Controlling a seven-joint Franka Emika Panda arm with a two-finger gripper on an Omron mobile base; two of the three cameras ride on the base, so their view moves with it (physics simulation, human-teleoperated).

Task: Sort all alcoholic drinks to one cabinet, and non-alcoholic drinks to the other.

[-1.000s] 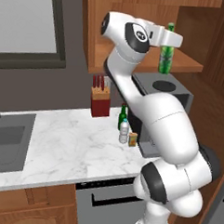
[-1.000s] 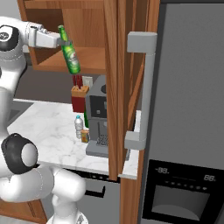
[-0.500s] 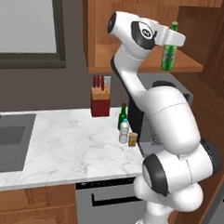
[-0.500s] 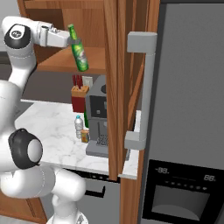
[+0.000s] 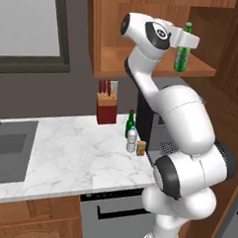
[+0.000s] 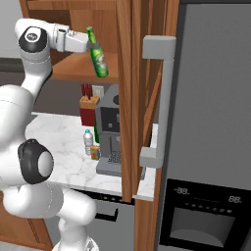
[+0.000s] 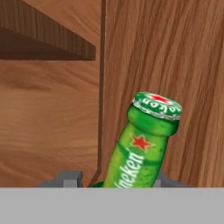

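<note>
Carried further right since a second ago, the tool (image 5: 187,41) pinches the bright green beer bottle (image 5: 182,55) by its neck, at the open front of the wide wall cabinet (image 5: 143,63), bottle tilted above the shelf floor's front edge. From the right base camera, the cabinet's side panel (image 6: 126,98) stands just beside the bottle. On the bench (image 5: 74,153) below, the darker green bottle (image 5: 130,124) and water bottle (image 5: 132,140) stand close together.

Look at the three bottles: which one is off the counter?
The bright green beer bottle, held tilted in the gripper at the wide cabinet. The darker green bottle and the water bottle stand on the counter.
</note>
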